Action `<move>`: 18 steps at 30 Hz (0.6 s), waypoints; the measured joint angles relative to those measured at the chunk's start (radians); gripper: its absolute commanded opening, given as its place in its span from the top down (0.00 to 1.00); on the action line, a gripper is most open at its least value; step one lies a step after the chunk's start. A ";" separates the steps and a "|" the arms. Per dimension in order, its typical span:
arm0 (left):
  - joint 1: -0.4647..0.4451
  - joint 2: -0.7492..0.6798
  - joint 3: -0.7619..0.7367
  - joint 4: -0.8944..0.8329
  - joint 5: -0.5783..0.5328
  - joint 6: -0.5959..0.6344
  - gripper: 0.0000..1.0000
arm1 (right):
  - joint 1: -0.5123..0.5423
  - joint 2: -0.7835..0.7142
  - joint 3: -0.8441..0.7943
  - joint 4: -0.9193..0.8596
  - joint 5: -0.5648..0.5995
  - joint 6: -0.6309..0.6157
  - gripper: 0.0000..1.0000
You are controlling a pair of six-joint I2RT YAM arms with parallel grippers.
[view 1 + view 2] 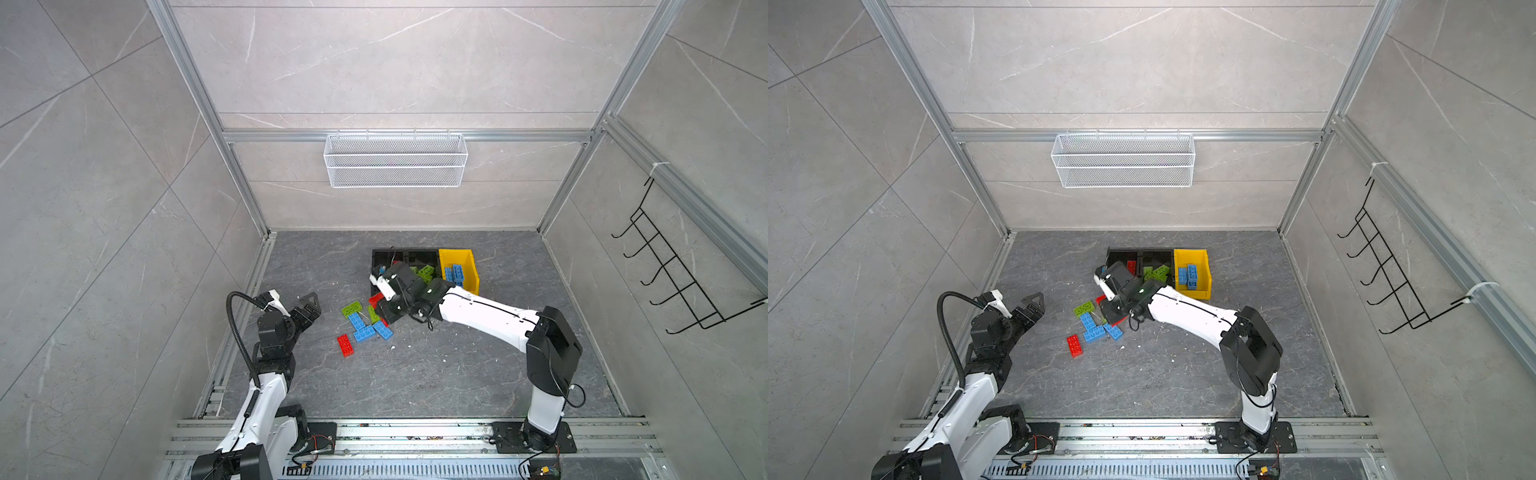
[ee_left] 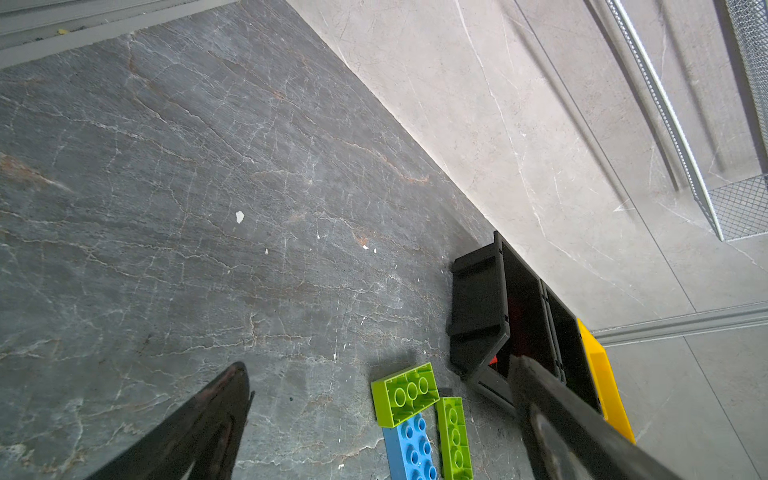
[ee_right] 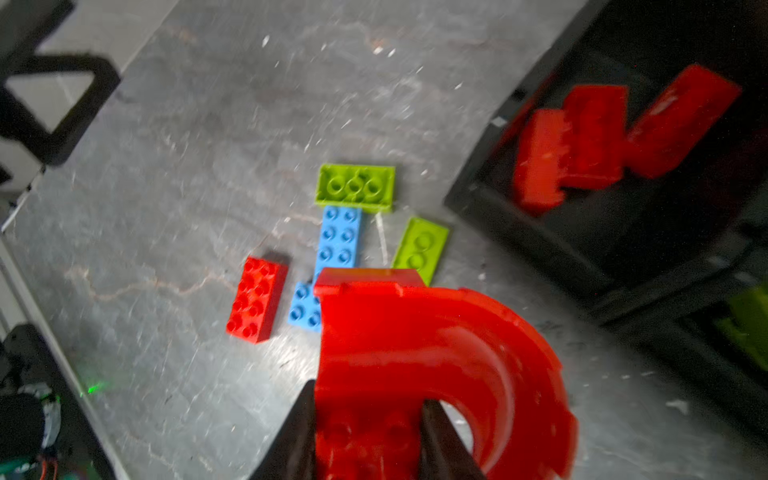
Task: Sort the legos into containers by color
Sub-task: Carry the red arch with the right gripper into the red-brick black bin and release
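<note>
Red arch (image 3: 415,353) pinched in the right gripper (image 3: 369,397); beyond its jaws, one red brick (image 3: 257,299), two green bricks (image 3: 355,187), three blue bricks (image 1: 364,333); left gripper (image 2: 378,365) jaws spread.

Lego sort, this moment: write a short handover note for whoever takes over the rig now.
Right gripper: shut on the red arch, in front of the bins.
Left gripper: open, empty, off to the side.
Done: sorted reds in the left black bin, sorted greens in the middle black bin, sorted blues in the yellow bin.
Left: put the arch with the reds, then clear the floor pile: one loose red, two loose greens, three loose blues.
</note>
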 measured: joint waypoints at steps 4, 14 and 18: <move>0.000 -0.003 0.000 0.000 0.004 0.001 0.00 | -0.084 0.047 0.077 0.019 -0.011 -0.011 0.81; 0.000 -0.005 0.000 0.000 0.019 0.009 0.00 | -0.182 0.256 0.338 0.078 -0.077 -0.002 0.81; 0.000 -0.005 0.000 0.000 0.019 0.009 0.00 | -0.209 0.304 0.352 0.108 -0.093 0.024 0.81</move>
